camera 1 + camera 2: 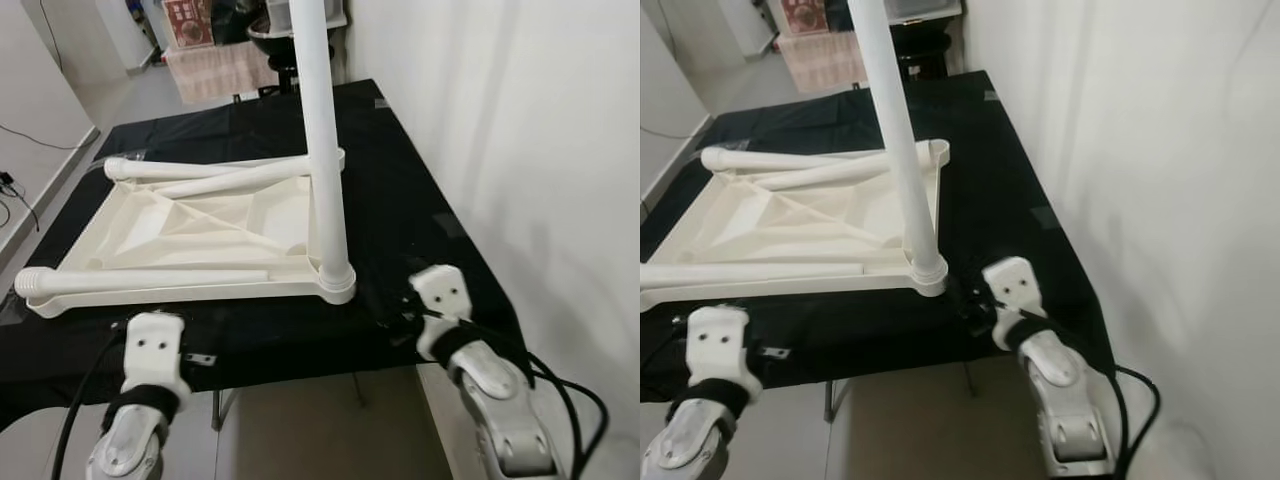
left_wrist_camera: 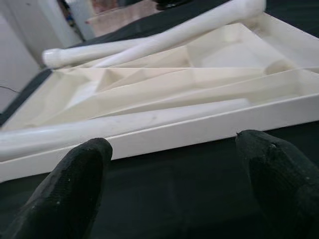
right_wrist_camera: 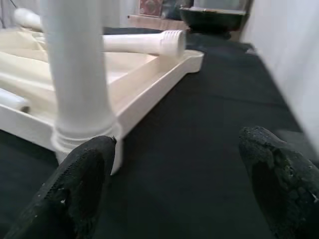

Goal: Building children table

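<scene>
So one leg (image 1: pixel 322 140) stands upright in the near right corner socket of the upside-down tabletop (image 1: pixel 200 235) on the black cloth (image 1: pixel 420 200); three loose legs lie on it, so leg-fitting is partway, I judge. My right gripper (image 3: pixel 174 174) is spread, just beside the standing leg's base. My left gripper (image 2: pixel 174 179) is spread, near the tabletop's front edge, empty. Next: pick up the near loose leg (image 1: pixel 140 281).
</scene>
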`<state>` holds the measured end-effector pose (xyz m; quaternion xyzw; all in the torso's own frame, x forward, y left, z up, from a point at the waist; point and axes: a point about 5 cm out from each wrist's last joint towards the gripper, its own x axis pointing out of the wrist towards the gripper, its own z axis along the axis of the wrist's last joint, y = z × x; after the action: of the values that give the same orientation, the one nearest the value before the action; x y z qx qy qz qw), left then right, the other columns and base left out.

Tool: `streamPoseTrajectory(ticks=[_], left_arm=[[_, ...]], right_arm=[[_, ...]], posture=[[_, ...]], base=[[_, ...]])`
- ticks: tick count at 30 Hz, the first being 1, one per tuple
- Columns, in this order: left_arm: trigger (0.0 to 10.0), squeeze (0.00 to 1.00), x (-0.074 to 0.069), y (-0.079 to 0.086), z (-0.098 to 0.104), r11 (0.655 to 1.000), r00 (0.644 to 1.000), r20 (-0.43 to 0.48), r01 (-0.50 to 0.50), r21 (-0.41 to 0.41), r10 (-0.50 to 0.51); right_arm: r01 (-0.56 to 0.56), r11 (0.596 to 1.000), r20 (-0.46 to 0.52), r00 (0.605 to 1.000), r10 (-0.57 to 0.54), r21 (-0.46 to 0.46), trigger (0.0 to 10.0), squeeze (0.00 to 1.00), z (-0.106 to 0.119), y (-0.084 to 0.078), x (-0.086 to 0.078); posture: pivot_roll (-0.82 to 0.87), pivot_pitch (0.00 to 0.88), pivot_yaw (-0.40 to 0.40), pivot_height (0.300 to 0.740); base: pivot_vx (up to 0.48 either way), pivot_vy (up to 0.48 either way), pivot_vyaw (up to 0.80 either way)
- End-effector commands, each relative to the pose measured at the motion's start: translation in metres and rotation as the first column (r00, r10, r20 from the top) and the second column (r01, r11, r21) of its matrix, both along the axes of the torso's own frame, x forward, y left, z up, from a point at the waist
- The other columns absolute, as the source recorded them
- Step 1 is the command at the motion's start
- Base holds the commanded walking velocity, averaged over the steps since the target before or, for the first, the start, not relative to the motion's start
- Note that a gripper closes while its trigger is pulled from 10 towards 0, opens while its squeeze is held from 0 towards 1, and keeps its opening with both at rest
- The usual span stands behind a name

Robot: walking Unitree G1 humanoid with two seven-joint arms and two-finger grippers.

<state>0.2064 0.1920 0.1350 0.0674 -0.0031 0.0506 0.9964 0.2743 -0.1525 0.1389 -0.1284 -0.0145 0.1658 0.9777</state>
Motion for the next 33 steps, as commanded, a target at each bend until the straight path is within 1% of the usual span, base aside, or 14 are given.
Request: streamPoseTrajectory(ticks=[1, 3, 10, 25, 28, 31, 32, 33], left_arm=[[10.0, 0.00, 0.000, 0.002, -0.001, 1.000, 1.000, 0.002, -0.017, 0.020, 0.017], [10.0, 0.00, 0.000, 0.002, -0.001, 1.000, 1.000, 0.002, -0.017, 0.020, 0.017], [10.0, 0.00, 0.005, -0.001, -0.005, 1.000, 1.000, 0.001, -0.012, -0.011, 0.012], [10.0, 0.00, 0.010, -0.005, -0.006, 1.000, 1.000, 0.010, 0.001, -0.011, -0.001], [10.0, 0.00, 0.011, -0.006, -0.005, 1.000, 1.000, 0.011, 0.007, 0.013, -0.007], [10.0, 0.00, 0.013, -0.010, -0.004, 0.996, 1.000, 0.004, 0.029, 0.079, -0.029], [10.0, 0.00, 0.013, -0.010, -0.004, 0.996, 1.000, 0.004, 0.029, 0.079, -0.029], [10.0, 0.00, 0.014, -0.012, -0.003, 0.993, 0.999, 0.004, 0.034, 0.111, -0.035]], right_arm=[[-0.034, 0.999, 0.011, 0.999, 0.034, -0.005, 10.0, 0.00, 0.001, 0.009, 0.001], [-0.034, 0.999, 0.011, 0.999, 0.034, -0.005, 10.0, 0.00, 0.001, 0.009, 0.001], [-0.024, 0.999, 0.002, 1.000, 0.024, -0.047, 10.0, 0.00, 0.000, 0.009, 0.002], [-0.040, 0.998, -0.016, 0.999, 0.039, -0.049, 10.0, 0.00, -0.002, 0.007, 0.004], [-0.041, 0.997, -0.014, 0.999, 0.040, -0.067, 10.0, 0.00, -0.001, 0.007, 0.004], [-0.048, 0.993, -0.009, 0.999, 0.047, -0.108, 10.0, 0.00, -0.001, 0.008, 0.005], [-0.048, 0.993, -0.009, 0.999, 0.047, -0.108, 10.0, 0.00, -0.001, 0.008, 0.005], [-0.050, 0.990, -0.005, 0.999, 0.050, -0.130, 10.0, 0.00, 0.000, 0.008, 0.006]], posture=[[-0.06, 0.024, 0.091, 0.740], [-0.06, 0.024, 0.091, 0.740], [-0.07, 0.018, 0.082, 0.740], [-0.07, 0.024, 0.067, 0.740], [-0.07, 0.025, 0.064, 0.740], [-0.07, 0.023, 0.057, 0.740], [-0.07, 0.023, 0.057, 0.740], [-0.07, 0.022, 0.056, 0.740]], base=[[0.000, 0.000, 0.00], [0.000, 0.000, 0.00], [0.000, 0.000, 0.00], [0.000, 0.000, 0.00], [0.000, 0.000, 0.00], [0.000, 0.000, 0.00], [0.000, 0.000, 0.00], [0.000, 0.000, 0.00]])
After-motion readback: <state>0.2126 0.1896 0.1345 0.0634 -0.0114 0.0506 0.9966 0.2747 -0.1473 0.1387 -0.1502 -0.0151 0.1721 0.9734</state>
